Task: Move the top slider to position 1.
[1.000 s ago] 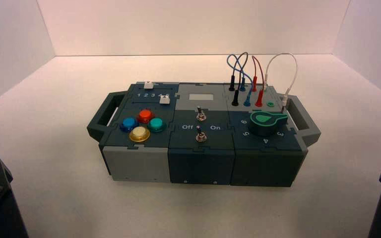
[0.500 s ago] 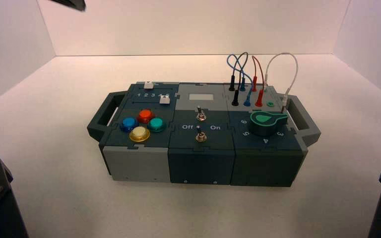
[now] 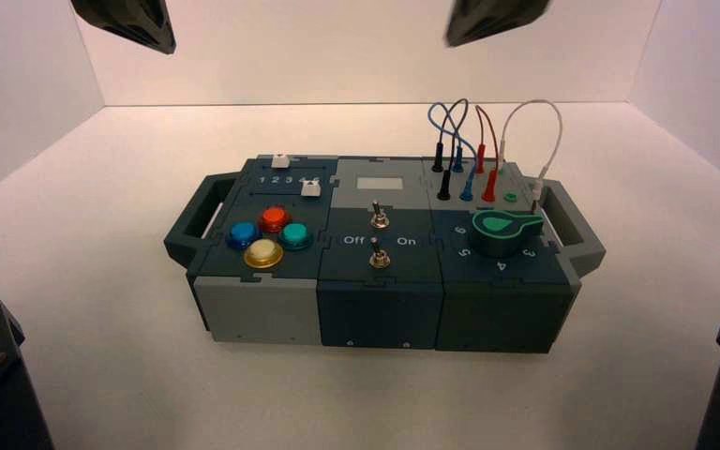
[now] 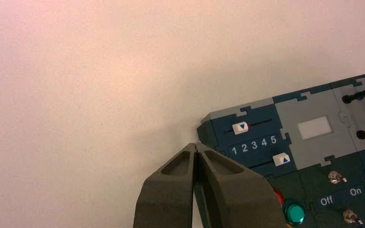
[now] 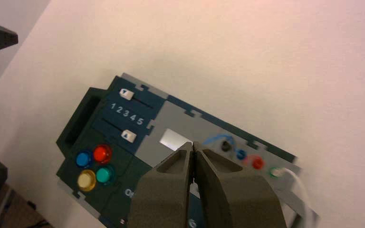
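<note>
The top slider (image 4: 241,127) is a tiny white knob in a dark slot at the box's back left; it also shows in the high view (image 3: 281,160) and right wrist view (image 5: 126,94). It stands near the low end of the number row, about at the 2. The printed digit 1 (image 4: 234,150) is the first of the row on the dark teal panel. My left gripper (image 4: 197,145) is shut and empty, high above the table beside the box's left end (image 3: 129,22). My right gripper (image 5: 192,145) is shut and empty, high over the box's back (image 3: 493,17).
The second slider's white knob (image 4: 281,159) sits below the number row near the 5. Coloured round buttons (image 3: 264,237), two toggle switches (image 3: 379,219), a green dial (image 3: 501,232) and plugged wires (image 3: 469,150) fill the rest of the box. Dark handles (image 3: 192,225) stick out at both ends.
Both grippers have come into the top of the high view, the left one first, then the right. The box and its sliders have not moved.
</note>
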Controlling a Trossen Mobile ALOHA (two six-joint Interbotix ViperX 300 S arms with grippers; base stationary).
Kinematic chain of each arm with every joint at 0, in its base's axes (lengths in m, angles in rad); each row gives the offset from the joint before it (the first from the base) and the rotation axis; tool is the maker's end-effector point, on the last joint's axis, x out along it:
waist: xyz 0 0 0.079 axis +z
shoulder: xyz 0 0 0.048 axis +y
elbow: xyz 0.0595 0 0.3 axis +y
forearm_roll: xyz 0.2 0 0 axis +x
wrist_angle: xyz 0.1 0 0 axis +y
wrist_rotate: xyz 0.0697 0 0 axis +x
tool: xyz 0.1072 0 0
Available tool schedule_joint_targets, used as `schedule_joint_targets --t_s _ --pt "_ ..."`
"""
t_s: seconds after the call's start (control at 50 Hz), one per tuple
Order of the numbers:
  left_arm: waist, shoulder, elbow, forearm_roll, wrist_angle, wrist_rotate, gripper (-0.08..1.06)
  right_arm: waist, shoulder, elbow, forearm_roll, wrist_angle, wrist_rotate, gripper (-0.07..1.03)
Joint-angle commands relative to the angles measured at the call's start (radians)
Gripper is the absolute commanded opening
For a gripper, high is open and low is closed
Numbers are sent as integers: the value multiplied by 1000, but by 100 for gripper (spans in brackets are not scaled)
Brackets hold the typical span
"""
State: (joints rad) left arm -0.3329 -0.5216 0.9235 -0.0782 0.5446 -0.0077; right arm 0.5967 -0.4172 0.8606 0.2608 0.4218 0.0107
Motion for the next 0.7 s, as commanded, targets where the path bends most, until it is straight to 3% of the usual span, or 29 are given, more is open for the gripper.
schedule_joint_targets --t_s 0.02,0.2,0.5,0.7 --pt "2 -21 -20 2 0 2 -3 26 78 -75 23 -12 -2 -2" --pt "2 -32 -9 5 6 5 -3 40 189 -140 66 -11 -2 -2" --pt "2 -32 3 6 21 8 -3 110 410 -259 71 -9 -3 -2" --pt "0 -34 11 6 44 17 -3 120 538 -339 81 -6 -3 -2"
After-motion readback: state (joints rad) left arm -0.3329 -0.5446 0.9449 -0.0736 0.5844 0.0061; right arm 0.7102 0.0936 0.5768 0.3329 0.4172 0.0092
